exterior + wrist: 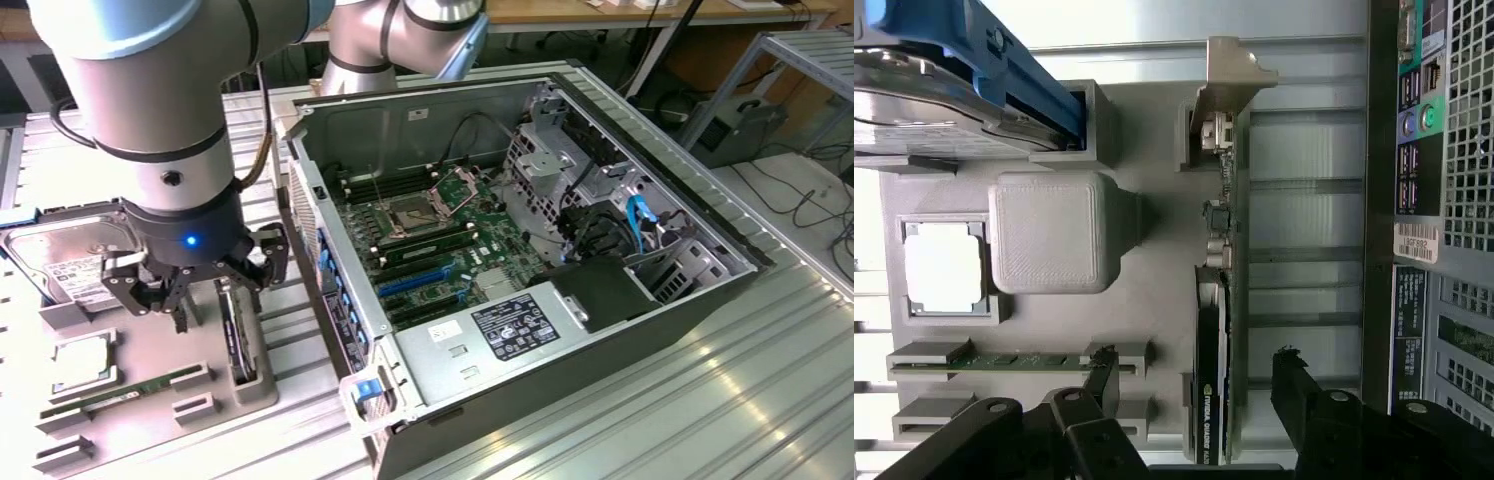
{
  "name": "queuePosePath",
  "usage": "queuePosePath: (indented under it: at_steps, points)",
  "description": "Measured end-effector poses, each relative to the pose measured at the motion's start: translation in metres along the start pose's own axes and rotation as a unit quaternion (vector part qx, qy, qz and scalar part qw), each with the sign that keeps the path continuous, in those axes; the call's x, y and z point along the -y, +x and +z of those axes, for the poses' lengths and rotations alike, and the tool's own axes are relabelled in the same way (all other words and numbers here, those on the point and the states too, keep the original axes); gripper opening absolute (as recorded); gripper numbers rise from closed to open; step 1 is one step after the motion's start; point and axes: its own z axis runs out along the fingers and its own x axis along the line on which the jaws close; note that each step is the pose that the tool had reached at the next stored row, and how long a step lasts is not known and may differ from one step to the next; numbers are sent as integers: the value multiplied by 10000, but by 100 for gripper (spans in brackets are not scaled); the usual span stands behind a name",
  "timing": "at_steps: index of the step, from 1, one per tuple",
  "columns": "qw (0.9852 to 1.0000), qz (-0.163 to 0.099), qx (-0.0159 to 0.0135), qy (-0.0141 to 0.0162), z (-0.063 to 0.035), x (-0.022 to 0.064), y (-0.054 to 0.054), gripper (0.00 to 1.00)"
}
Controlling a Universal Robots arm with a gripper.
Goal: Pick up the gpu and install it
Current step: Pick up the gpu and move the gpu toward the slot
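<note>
Gripper [1194,365], jaws wide and empty, poised over the gpu [1222,230] standing on edge directly beneath; we judge the pick-up approach in hand, needing a straight descent to straddle it.

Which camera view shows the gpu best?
The wrist view: the gpu stands on edge in its grey holder, bracket and label visible. In the exterior view it is a dark strip below the hand.
</note>
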Motion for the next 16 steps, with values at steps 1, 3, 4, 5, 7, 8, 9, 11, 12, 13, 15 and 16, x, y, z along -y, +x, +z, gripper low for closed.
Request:
queuePosePath:
  at_steps: [1, 3, 4, 5, 7, 8, 9, 11, 12, 13, 15, 16]
  points:
    - [10000, -18, 2, 0, 5, -10, 0, 72]
    - [9986, -519, 90, 14, 187, -55, -3, 72]
    - [9987, -509, 88, 23, 281, -45, -6, 72]
    - [9987, -509, 89, 24, 282, -46, -7, 72]
    - [9987, -509, 89, 29, 302, -18, -8, 57]
    - [9987, -509, 89, 29, 311, 1, -9, 57]
    - [9987, -509, 89, 29, 315, 7, -9, 56]
    - [9987, -509, 89, 30, 333, -83, -13, 42]
    - [9996, -252, 81, 23, 361, -87, -20, 42]
    - [9996, -252, 80, 23, 361, -87, -20, 28]
    - [9996, -252, 81, 23, 361, -87, -20, 28]
    - [9996, -252, 80, 23, 361, -87, -20, 28]
